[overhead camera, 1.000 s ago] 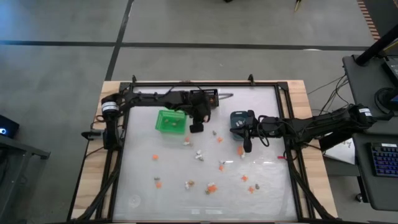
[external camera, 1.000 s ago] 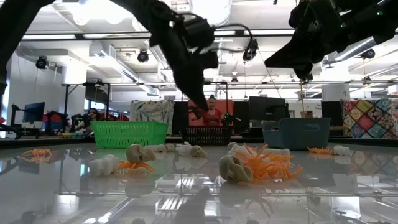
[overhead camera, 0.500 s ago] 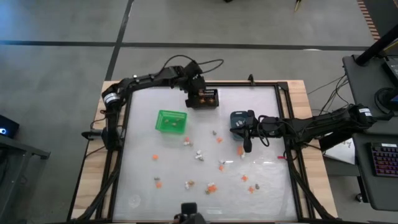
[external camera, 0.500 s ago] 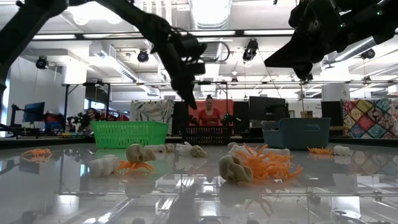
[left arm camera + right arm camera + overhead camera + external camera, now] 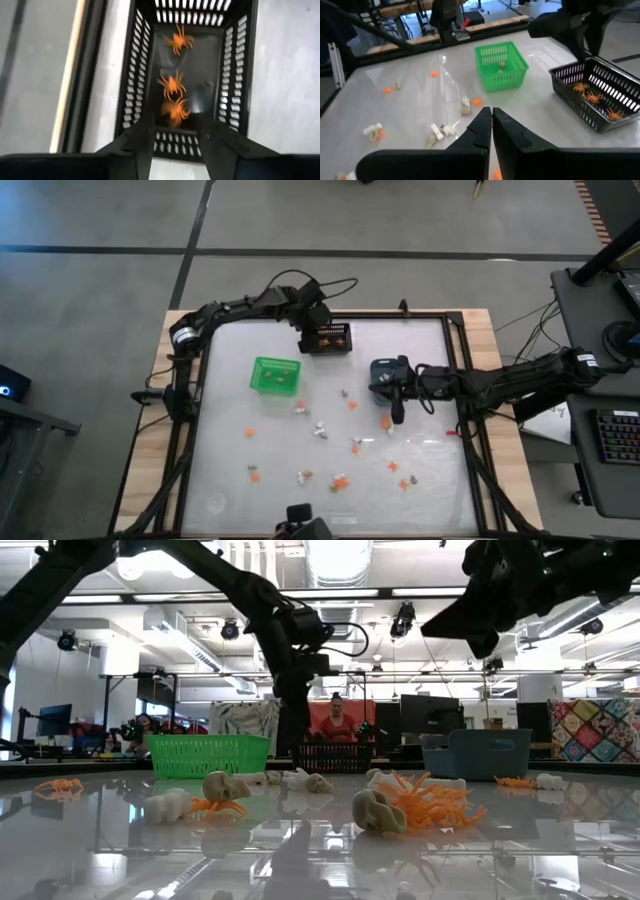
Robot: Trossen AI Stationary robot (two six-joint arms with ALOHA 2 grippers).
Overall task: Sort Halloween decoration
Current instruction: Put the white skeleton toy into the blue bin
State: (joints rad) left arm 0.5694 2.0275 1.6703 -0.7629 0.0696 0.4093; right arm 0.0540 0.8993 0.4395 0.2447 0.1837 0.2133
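My left gripper (image 5: 313,332) (image 5: 175,131) hangs open over the near end of the black mesh bin (image 5: 337,341) at the table's far edge, and nothing is between its fingers. Three orange spider trinkets (image 5: 171,84) lie on the bin's floor (image 5: 210,65). Several more orange, white and tan trinkets (image 5: 320,428) lie scattered over the middle and near part of the table. My right gripper (image 5: 397,418) (image 5: 491,116) is shut and empty, held above the table just on the near side of the blue-grey bin (image 5: 384,372).
A green basket (image 5: 275,374) (image 5: 501,65) stands left of centre with a few small trinkets inside. A dark frame rail (image 5: 330,314) runs along the table's far edge, behind the black mesh bin. People show in the room beyond the table in the low view.
My left gripper has swung from beside the green basket toward the table's far edge and now hangs over the black mesh bin. In the low view its fingers stand wider apart than before. My right arm has kept still.
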